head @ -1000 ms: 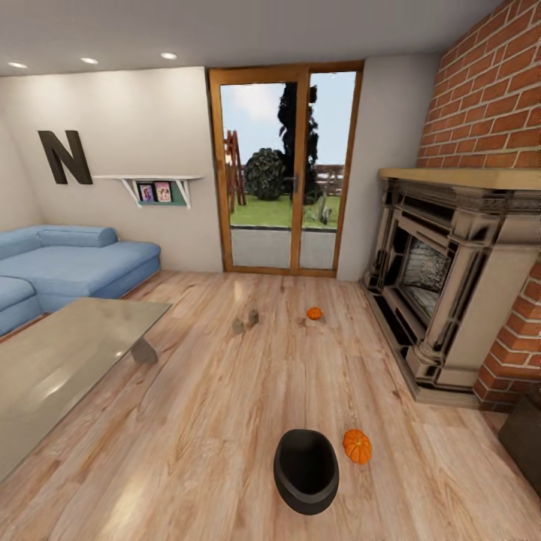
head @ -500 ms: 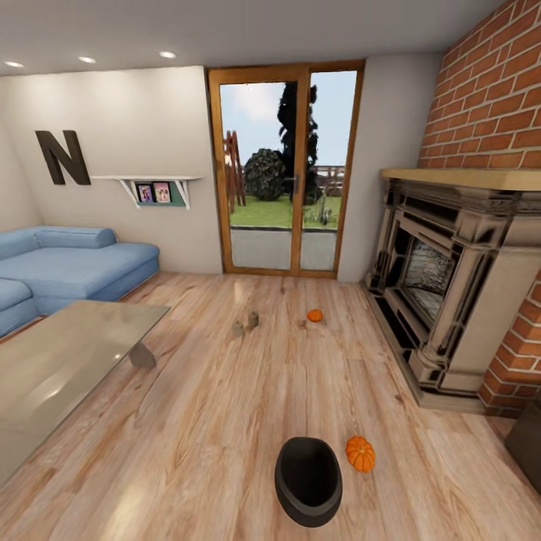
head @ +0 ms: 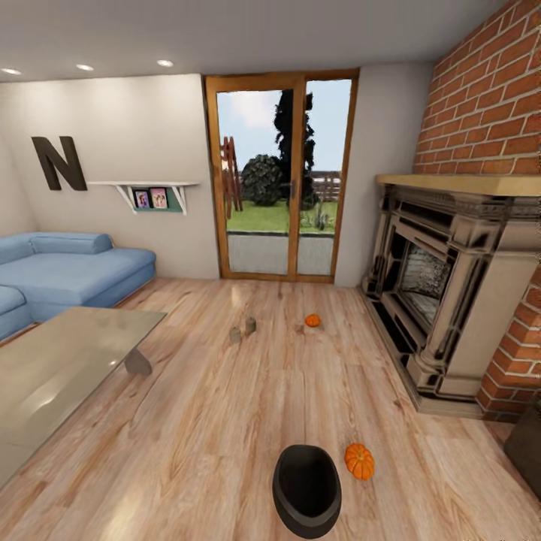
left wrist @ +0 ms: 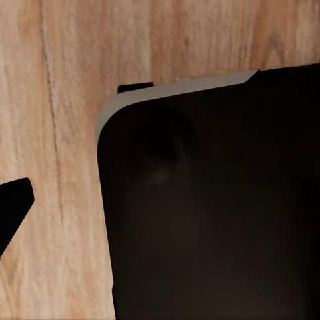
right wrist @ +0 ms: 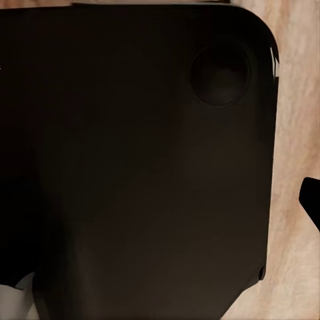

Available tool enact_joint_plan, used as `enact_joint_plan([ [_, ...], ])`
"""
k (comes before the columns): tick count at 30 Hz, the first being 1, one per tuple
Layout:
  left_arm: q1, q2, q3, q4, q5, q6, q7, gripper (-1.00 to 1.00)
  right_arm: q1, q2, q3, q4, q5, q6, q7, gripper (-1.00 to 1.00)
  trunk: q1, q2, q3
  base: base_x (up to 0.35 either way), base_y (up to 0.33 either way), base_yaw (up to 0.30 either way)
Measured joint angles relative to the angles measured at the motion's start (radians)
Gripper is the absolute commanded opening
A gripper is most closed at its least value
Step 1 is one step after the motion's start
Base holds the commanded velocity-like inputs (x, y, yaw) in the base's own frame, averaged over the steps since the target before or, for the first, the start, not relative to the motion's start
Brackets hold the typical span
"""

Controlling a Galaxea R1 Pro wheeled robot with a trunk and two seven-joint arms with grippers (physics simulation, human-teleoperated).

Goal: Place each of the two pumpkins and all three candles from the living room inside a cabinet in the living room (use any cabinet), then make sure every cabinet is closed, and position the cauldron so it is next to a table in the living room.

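Here the head view looks over a plank floor (head: 225,421). A black cauldron (head: 306,490) sits low in the middle, w/ a pumpkin (head: 359,460) just beside it on the right, apart or touching can't be told. A 2nd pumpkin (head: 312,321) lies farther off, near the fireplace (head: 451,293). Two candles (head: 243,330) stand close together left of it, mid-floor. The grey surface (head: 60,368) is at left, well apart from the cauldron, w/ open floor between. Blue sofa (head: 68,270) behind it; glass door (head: 279,176) at the back wall. A dark brown edge at far right (head: 526,443) may be the cabinet, can't tell. Both wrist views show a dark rounded body (left wrist: 213,200) over floor; a dark tip (left wrist: 13,210) pokes in, so pincer state can't be told for either arm.
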Motion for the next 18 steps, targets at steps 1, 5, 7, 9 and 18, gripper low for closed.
enact_joint_plan([
  [1, 0.000, 0.000, 0.000, 0.000, 0.000, 0.000, 0.000, 1.00, 0.000, 0.000, 0.000, 0.000, 0.000, 0.000, 0.000, 1.00, 0.000, 0.000, 0.001, 0.001, 0.000, -0.129],
  [5, 0.000, 0.000, 0.000, 0.000, 0.000, 0.000, 0.000, 1.00, 0.000, 0.002, 0.001, 0.000, 0.000, 0.000, 0.000, 1.00, 0.000, 0.000, 0.003, 0.000, 0.000, -0.070],
  [7, 0.000, 0.000, 0.000, 0.000, 0.000, 0.000, 0.000, 1.00, 0.000, 0.002, 0.001, 0.000, 0.000, 0.000, 0.000, 1.00, 0.000, 0.000, 0.004, 0.045, 0.002, -0.018],
  [9, 0.000, 0.000, -0.001, 0.000, 0.000, 0.000, 0.000, 1.00, 0.000, 0.002, 0.001, 0.000, 0.000, 0.000, 0.000, 1.00, 0.000, 0.000, 0.004, 0.164, 0.041, -0.008],
  [18, 0.000, -0.002, -0.002, 0.000, 0.000, 0.000, 0.000, 1.00, 0.000, 0.002, 0.001, 0.000, 0.000, 0.000, 0.000, 1.00, 0.000, 0.000, 0.008, 0.083, 0.016, -0.002],
])
